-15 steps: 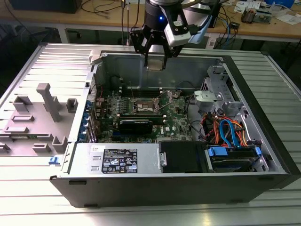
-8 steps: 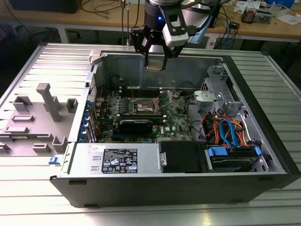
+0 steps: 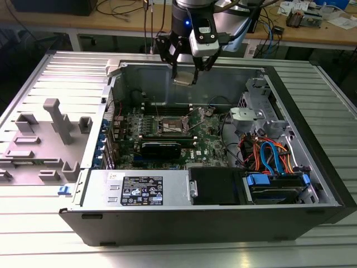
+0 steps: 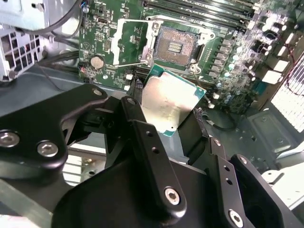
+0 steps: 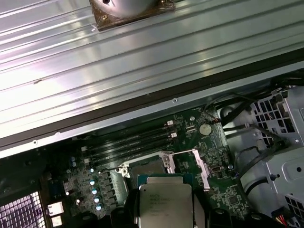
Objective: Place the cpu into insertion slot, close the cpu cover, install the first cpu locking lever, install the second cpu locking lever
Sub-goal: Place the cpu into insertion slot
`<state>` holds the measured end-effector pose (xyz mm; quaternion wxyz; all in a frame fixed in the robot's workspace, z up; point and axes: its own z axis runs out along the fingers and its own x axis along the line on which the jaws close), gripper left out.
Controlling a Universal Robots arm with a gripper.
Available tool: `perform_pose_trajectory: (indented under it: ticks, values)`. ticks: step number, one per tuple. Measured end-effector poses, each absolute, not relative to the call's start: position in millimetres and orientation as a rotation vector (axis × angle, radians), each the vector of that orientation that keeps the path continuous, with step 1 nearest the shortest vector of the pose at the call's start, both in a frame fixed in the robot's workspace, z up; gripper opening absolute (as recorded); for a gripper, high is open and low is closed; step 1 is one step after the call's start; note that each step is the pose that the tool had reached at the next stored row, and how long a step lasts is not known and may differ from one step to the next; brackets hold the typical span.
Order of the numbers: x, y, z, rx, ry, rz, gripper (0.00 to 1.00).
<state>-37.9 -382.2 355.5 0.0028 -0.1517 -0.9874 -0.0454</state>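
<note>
Black steel computer case (image 3: 167, 223) lies open, its green motherboard (image 3: 215, 146) exposed. Above hangs the gripper (image 3: 184, 78), clamped on the cpu (image 4: 171, 102), well clear of the bare insertion slot (image 4: 176, 45). Placing is in hand, and it likely calls for square, level alignment.

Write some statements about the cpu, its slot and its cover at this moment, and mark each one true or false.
1. The gripper holds the cpu. True.
2. The cpu sits in the insertion slot. False: it hangs above the board, and the slot is empty with its contacts bare.
3. The cpu cover is closed over the slot. False: it is swung open beside the slot.
4. The computer case is open, so the motherboard shows. True.
</note>
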Motion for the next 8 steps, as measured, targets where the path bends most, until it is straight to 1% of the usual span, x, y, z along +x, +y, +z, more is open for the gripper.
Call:
perform_pose_trajectory:
  ticks: [8]
  values:
    - [-37.9, -382.2, 354.8, -0.529, -3.089, -0.142, 0.55]
